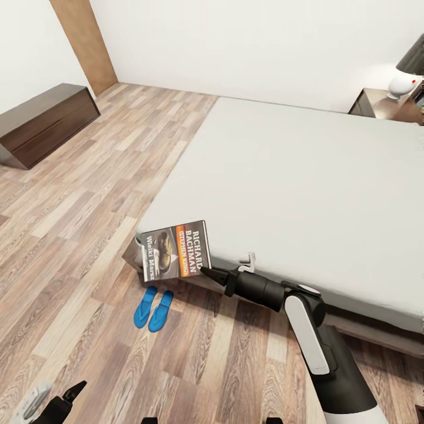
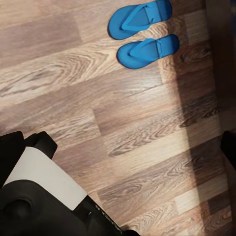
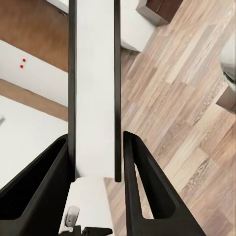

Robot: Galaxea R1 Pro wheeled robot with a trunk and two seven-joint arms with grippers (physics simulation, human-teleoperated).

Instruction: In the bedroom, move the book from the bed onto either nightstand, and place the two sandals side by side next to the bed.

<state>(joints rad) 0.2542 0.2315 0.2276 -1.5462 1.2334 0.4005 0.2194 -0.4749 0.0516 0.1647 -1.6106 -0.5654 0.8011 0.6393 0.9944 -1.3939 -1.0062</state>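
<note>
Gripping the book [image 1: 175, 251] by its right edge, the right end effector [image 1: 207, 272] held it upright in the air just off the near corner of the bed [image 1: 282, 176], cover facing the head camera. In the right wrist view the book's white page edge [image 3: 93, 88] stood edge-on between the two dark fingers [image 3: 142, 187], which were pressed against its covers. Below the book, the two blue sandals [image 1: 153, 308] lay side by side on the wood floor [image 1: 76, 235] close to the bed's corner; the left wrist view showed the same pair [image 2: 143, 33] lying parallel. The left end effector [image 1: 73, 391] hung low at the bottom edge of the head view, and I could not tell whether it was wide or narrow. A nightstand [image 1: 383, 107] carrying a lamp [image 1: 407, 75] stood at the bed's far right corner, and a low dark cabinet [image 1: 44, 122] sat against the left wall.
</note>
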